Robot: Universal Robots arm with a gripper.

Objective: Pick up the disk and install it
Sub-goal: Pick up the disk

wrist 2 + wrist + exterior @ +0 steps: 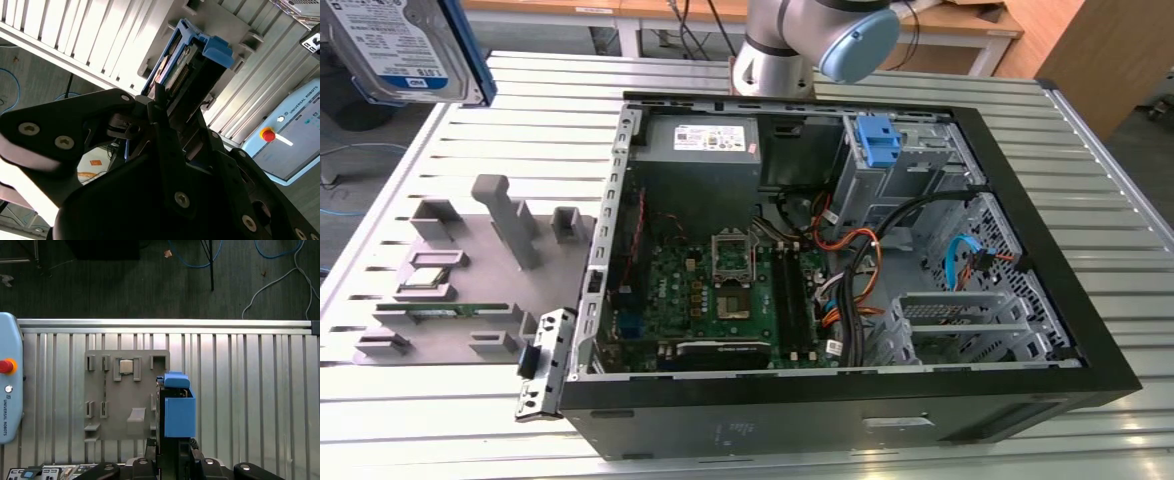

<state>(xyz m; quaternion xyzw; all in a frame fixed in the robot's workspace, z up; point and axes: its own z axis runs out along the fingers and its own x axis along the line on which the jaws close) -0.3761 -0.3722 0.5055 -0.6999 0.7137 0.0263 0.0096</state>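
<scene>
The claw (172, 446) is clamped on the disk (179, 412), its black fingers (159, 112) pressed against the drive's end in the second wrist view. The disk's blue rail juts straight out ahead of the claw, held up off the desk (250, 390). Directly beneath the claw and disk lies a grey holder tray (127, 390), and the disk hangs over one edge of it. A small square silver part (126, 366) sits in a tray pocket. To one side of the claw, past the tray, a light-blue pendant (9, 385) with a red button (5, 366) rests on the slatted desk. Beyond the desk's edge is dark floor (100, 285) with blue cables (280, 250). The open computer case (787, 420) stands well apart from the claw, toward the exterior view's right.
</scene>
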